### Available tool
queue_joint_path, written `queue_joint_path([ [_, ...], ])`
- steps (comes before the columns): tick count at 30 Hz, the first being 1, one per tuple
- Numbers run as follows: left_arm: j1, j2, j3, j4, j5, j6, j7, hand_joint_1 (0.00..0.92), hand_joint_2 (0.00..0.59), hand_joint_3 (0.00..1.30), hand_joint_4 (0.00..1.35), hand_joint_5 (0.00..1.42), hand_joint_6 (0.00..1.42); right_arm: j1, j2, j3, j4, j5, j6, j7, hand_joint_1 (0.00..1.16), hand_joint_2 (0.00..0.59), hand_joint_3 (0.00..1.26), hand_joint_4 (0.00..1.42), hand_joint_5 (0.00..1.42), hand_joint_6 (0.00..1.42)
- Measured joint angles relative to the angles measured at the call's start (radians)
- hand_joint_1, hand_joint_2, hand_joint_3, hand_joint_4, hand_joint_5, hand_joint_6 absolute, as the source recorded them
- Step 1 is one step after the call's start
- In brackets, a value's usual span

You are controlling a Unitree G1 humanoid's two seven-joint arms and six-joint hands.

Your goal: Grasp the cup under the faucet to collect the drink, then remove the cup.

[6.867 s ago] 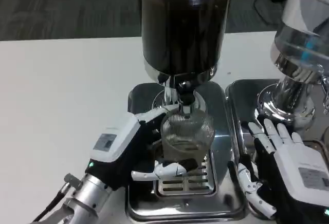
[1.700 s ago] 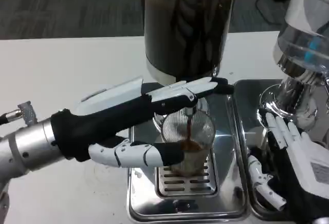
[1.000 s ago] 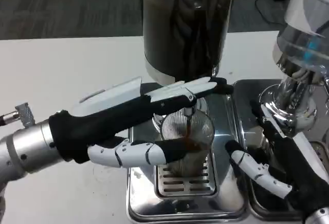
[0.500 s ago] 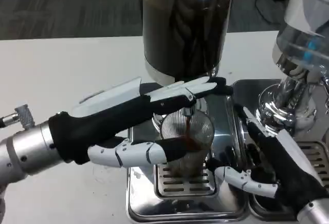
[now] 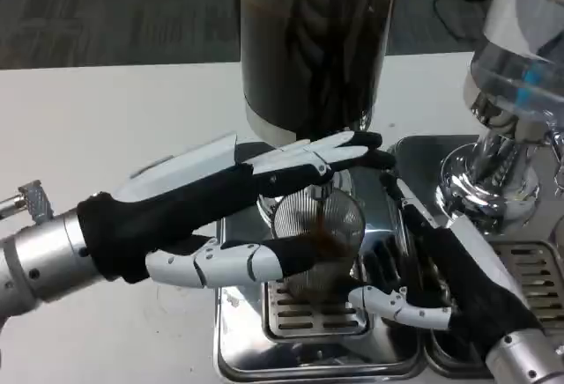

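Fingers of the right hand (image 5: 441, 265) spread wide, reaching toward the cup (image 5: 319, 241), holding nothing; the left hand (image 5: 238, 199) lies outstretched, thumb by the cup, upper fingers at the faucet (image 5: 319, 192); cup on the drip tray (image 5: 308, 353) below the dark dispenser (image 5: 313, 40).

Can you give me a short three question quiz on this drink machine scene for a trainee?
1. True or false: dark drink is in the cup.
2. Which hand reaches across the faucet? A) left hand B) right hand
3. Fill in: the cup stands on the slotted ____.

Key: 1 true; 2 A; 3 drip tray.
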Motion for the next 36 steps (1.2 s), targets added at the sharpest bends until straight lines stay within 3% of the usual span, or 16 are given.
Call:
queue_joint_path([
  [10, 0.004, 0.012, 0.004, -0.008, 0.000, 0.005, 0.006, 0.000, 0.260, 0.11, 0.00, 0.04, 0.00, -0.063, 0.030, 0.025, 0.076, 0.004, -0.003, -0.003, 0.74, 0.123, 0.00, 0.00, 0.00, 0.07],
  [22, 0.024, 0.014, 0.017, -0.014, 0.021, 0.004, 0.055, 0.000, 0.245, 0.11, 0.00, 0.03, 0.00, -0.085, 0.039, 0.024, 0.133, 0.026, -0.055, -0.018, 0.74, 0.123, 0.00, 0.00, 0.00, 0.08],
  [31, 0.110, -0.011, 0.138, 0.003, 0.131, -0.034, 0.230, 0.000, 0.242, 0.06, 0.00, 0.00, 0.00, -0.096, 0.040, 0.026, 0.178, 0.051, -0.104, -0.017, 0.74, 0.123, 0.00, 0.00, 0.00, 0.09],
  [36, 0.181, -0.059, 0.204, 0.002, 0.202, -0.058, 0.349, 0.000, 0.246, 0.06, 0.00, 0.00, 0.00, -0.107, 0.042, 0.026, 0.210, 0.069, -0.137, -0.016, 0.74, 0.123, 0.00, 0.00, 0.00, 0.09],
])
